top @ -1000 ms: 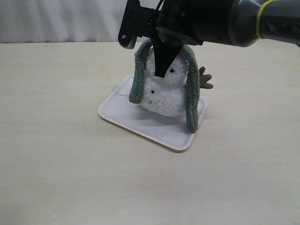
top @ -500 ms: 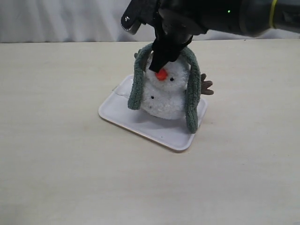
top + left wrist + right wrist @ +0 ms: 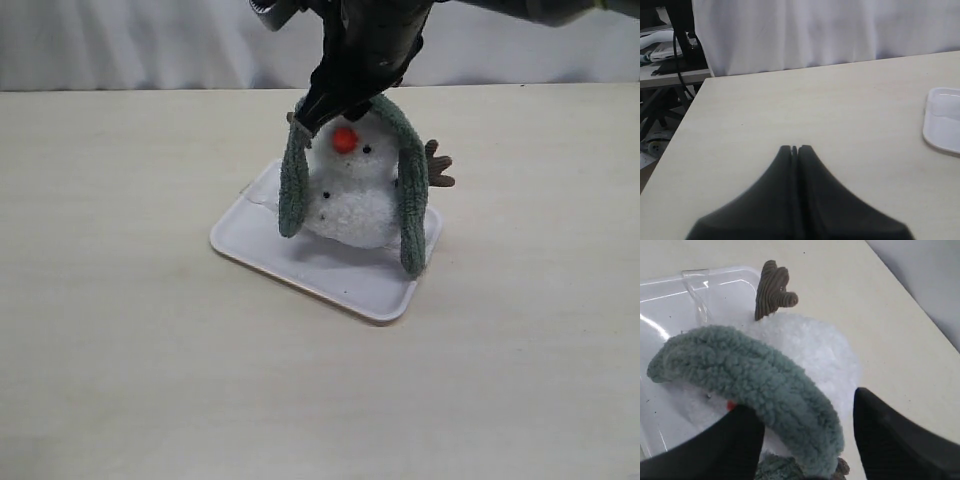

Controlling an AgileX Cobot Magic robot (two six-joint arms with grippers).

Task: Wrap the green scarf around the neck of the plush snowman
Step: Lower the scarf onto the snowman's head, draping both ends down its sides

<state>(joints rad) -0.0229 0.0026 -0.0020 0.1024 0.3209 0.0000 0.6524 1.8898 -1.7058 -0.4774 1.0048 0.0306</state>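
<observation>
Your right arm [image 3: 385, 35] is hanging in from above, wrist tilted downward; your right gripper [image 3: 805, 402] is holding its jaws wide apart. Your left gripper [image 3: 795, 148] is pressing its jaws together, empty.

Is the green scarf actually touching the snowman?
Touching. The right wrist view shows the green scarf lying across the plush snowman, resting on its white fluff with no gap.

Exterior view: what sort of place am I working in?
Probably a robotics lab bench: a bare pale table and a white curtain backdrop.
</observation>
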